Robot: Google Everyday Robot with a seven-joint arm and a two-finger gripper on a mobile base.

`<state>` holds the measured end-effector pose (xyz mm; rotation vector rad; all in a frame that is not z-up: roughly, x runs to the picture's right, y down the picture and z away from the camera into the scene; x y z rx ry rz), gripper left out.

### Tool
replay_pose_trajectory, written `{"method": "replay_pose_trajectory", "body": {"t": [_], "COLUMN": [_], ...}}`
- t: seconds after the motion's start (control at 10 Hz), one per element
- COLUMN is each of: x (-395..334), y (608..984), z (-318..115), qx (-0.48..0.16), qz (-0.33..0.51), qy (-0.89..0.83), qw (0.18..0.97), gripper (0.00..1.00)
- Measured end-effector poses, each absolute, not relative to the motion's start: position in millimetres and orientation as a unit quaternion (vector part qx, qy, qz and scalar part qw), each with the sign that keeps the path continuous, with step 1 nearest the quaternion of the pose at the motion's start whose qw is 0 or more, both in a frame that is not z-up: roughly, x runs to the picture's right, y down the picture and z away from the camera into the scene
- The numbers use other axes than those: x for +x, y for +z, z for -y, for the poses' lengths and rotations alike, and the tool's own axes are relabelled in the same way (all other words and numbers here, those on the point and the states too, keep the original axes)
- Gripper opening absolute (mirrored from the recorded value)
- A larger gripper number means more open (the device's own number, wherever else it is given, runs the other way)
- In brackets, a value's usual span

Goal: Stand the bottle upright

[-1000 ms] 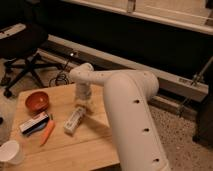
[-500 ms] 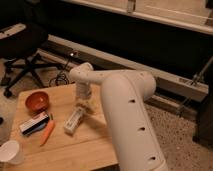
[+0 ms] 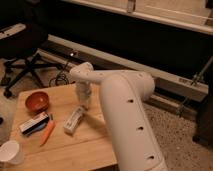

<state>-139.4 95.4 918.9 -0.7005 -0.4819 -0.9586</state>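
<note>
Bottle (image 3: 74,120) is lying flat on the wooden table (image 3: 95,150), with the gripper (image 3: 83,100) hanging right at its far end. Red bowl (image 3: 37,101), carrot (image 3: 47,132), flat box (image 3: 33,123) and paper cup (image 3: 10,151) sit over toward the office chair (image 3: 22,45).

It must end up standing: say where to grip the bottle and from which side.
Probably its far end, from above: the bottle lies flat on the table, that end under the gripper; gripping across its slim width lets it pivot upright.

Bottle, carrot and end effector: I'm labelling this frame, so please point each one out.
bottle (image 3: 75,119): camera view, middle of its lying body.
carrot (image 3: 47,132): camera view, midway along it.
end effector (image 3: 84,102): camera view, its lower tip, just above the bottle's far end.
</note>
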Motion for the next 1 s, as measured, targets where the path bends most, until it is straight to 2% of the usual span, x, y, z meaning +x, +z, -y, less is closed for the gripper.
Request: {"method": "replay_pose_trajectory", "body": {"t": [0.1, 0.2, 1.0], "x": [-138.9, -138.0, -130.3], "y": [919.2, 919.3, 897.1], "z": [-95.1, -94.6, -57.6], "qx": [-0.327, -0.327, -0.296], "qz": [0.224, 0.224, 0.201], "qy": [-0.448, -0.449, -0.465], "qw": [0.801, 0.801, 0.81], "gripper": [0.12, 0.11, 0.11]}}
